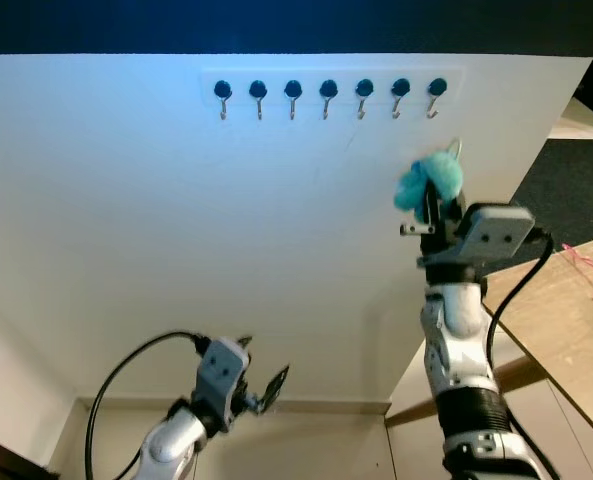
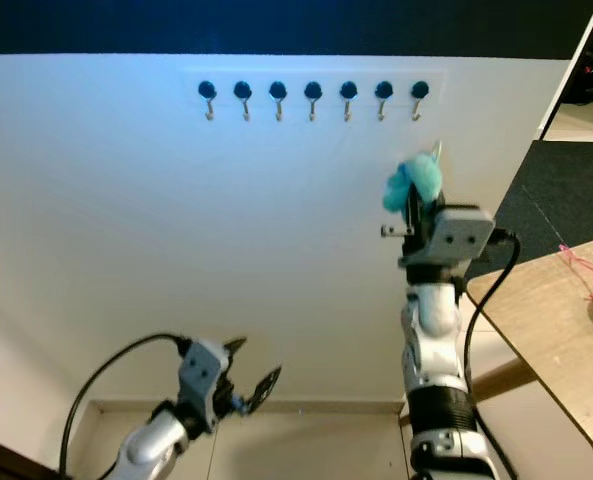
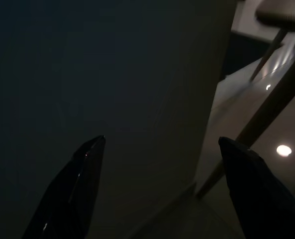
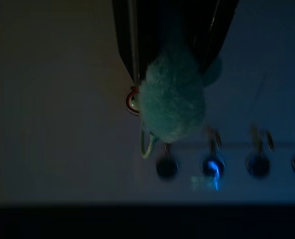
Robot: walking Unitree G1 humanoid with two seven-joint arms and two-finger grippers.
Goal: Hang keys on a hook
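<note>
Teal fluffy keys [image 1: 431, 181] pinched in raised right claw [image 1: 436, 205], ring above fingertips, below rightmost hook [image 1: 435, 94]. Left claw [image 1: 266, 388] low, fingers spread.

Silver jointed arms [image 1: 460, 330], grey wrist housings, looping black cables, black jaws.

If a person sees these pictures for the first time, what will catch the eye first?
First, the fluffy turquoise pom-pom keychain, clamped in the raised right gripper just below the row of seven dark round-headed wall hooks on the white wall. The left gripper hangs low and open.
</note>
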